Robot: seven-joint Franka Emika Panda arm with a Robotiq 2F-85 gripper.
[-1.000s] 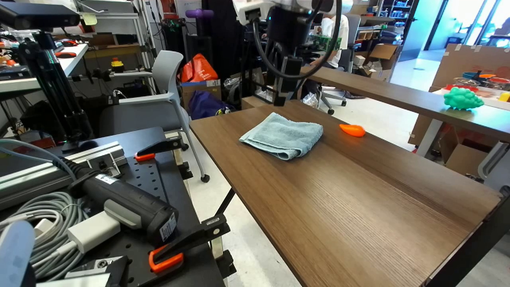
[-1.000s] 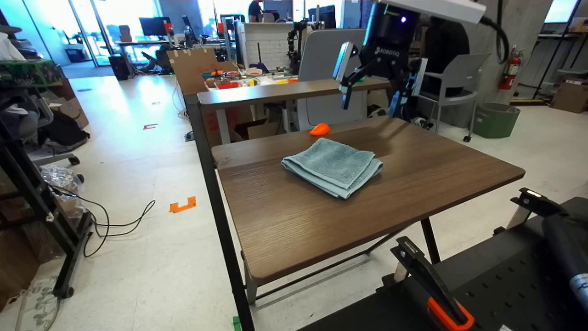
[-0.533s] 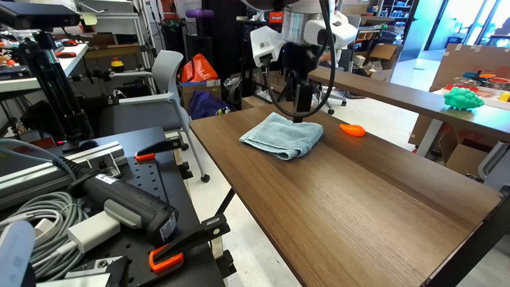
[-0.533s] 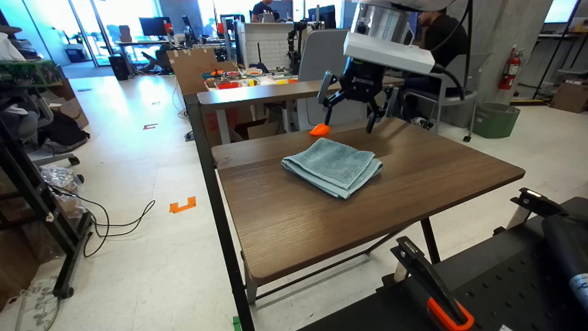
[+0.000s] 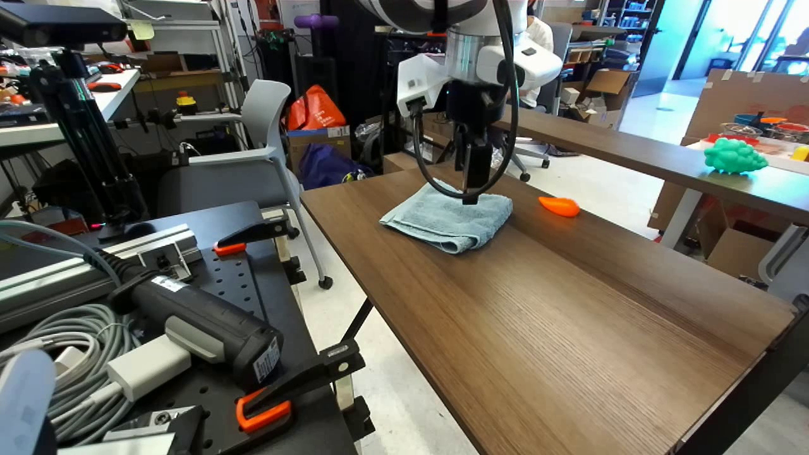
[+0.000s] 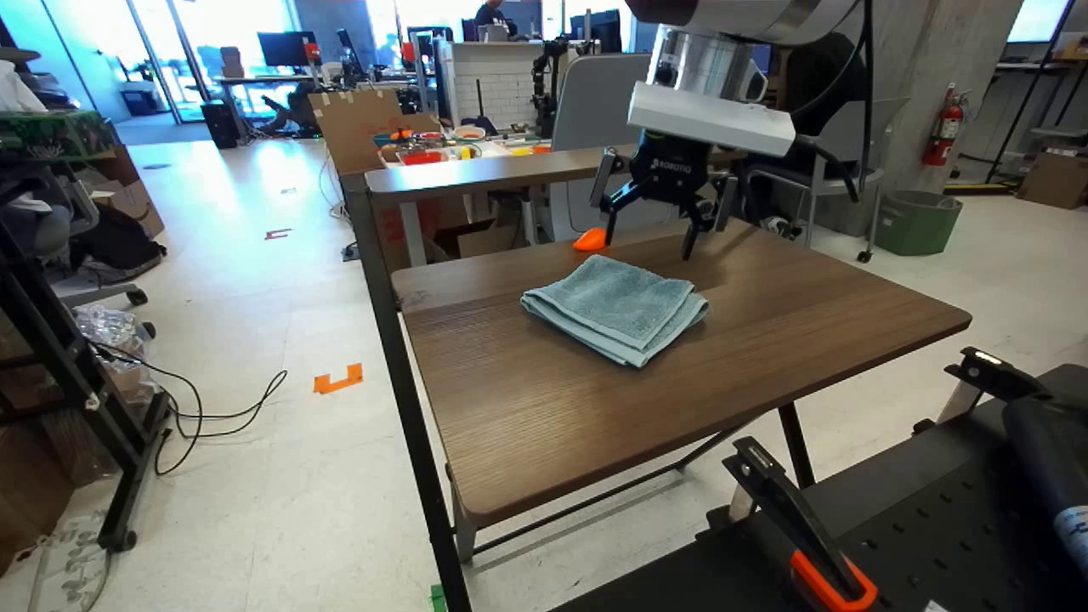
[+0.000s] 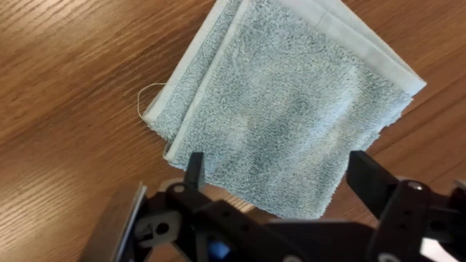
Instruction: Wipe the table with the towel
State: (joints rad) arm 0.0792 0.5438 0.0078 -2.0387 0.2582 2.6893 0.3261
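Observation:
The dark brown wood-grain table (image 5: 569, 316) shows in both exterior views (image 6: 527, 433). The folded pale blue-grey towel (image 5: 436, 221) lies flat on it, also visible in an exterior view (image 6: 612, 302) and in the wrist view (image 7: 284, 98). My gripper (image 6: 648, 250) points down with its fingers wide apart and nothing between them. In the wrist view the gripper (image 7: 276, 155) spans a corner of the towel; the left finger (image 7: 195, 169) overlaps the towel's edge in the picture, the right is beside the opposite edge. The gripper appears to hover above the towel, apart from it.
A small orange object (image 5: 559, 206) lies on the table near the towel. A raised brown shelf (image 5: 607, 145) runs along one side and bears a green bumpy object (image 5: 734, 156). A black workbench (image 5: 234, 284) with clamps stands across a gap. A grey chair (image 5: 221, 180) stands nearby.
My gripper has come down and over toward the towel, turning from tilted to pointing down. In the last half second it lowered slightly. It stayed open. The towel has not moved.

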